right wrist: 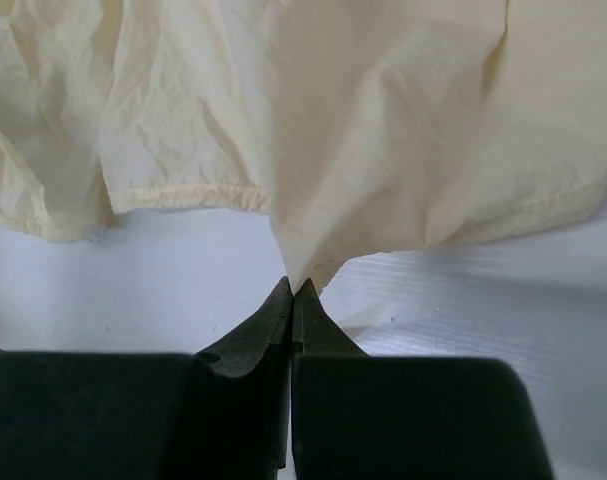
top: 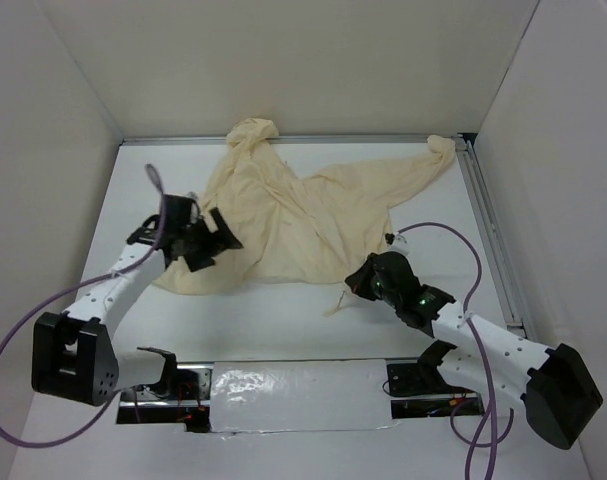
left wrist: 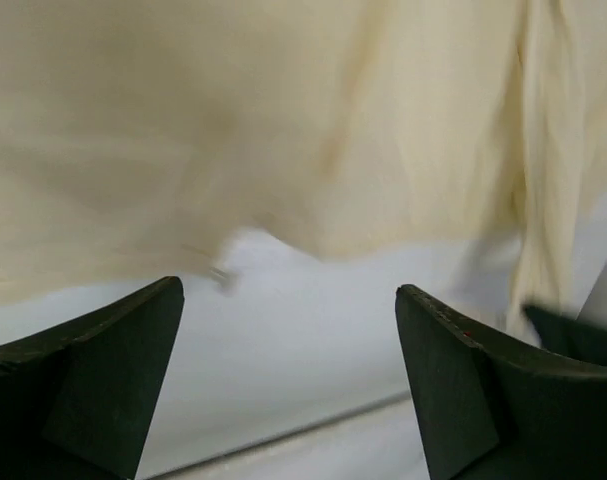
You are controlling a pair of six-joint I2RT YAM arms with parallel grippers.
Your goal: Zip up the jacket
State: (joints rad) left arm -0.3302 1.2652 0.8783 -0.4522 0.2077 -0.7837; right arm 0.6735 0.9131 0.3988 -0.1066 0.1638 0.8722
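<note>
1. The jacket point(top: 303, 210) lies crumpled on the white surface point(top: 273, 320), toward the far middle. 1 sleeve reaches the far right corner.
2. Left gripper point(left wrist: 288, 300): jaws wide apart with nothing between them, just beside the near-left hem.
3. Right gripper point(right wrist: 293, 290): jaws clenched on a pointed corner of the near-right hem.
4. Step, as I judge it: laying the front out. I cannot make out the zip.
5. Next, the left gripper likely needs a hold on the hem to pull the front flat.
</note>
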